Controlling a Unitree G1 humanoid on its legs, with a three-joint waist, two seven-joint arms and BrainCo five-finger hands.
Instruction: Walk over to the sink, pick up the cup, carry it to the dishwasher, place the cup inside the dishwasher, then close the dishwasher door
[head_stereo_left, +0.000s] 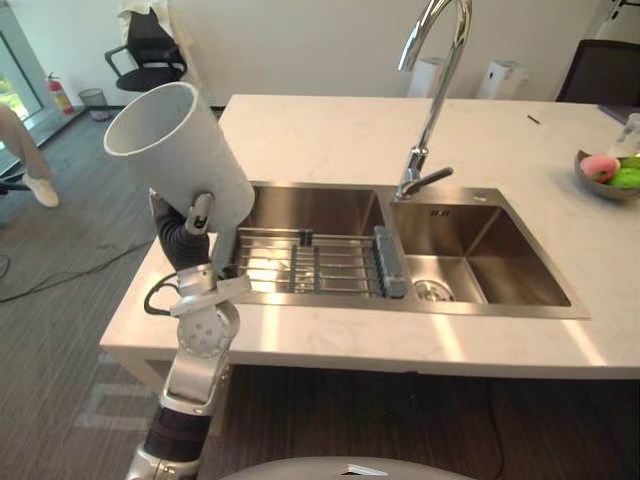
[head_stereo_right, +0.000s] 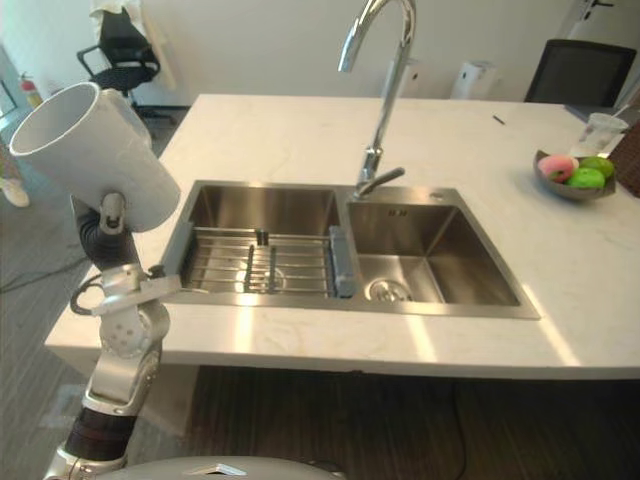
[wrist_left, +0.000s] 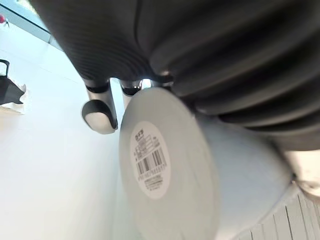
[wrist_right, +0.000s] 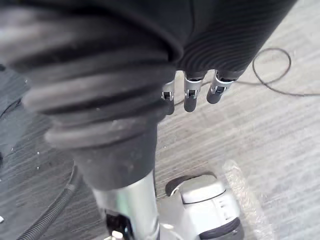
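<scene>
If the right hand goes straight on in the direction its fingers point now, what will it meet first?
Most likely the grey carpeted floor: the right hand hangs pointing down at it, and nothing shows in between, though depth is unclear.

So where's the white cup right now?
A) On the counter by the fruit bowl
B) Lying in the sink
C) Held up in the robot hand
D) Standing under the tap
C: the left robot hand is curled round the cup and holds it tilted in the air, off the left end of the sink.
</scene>
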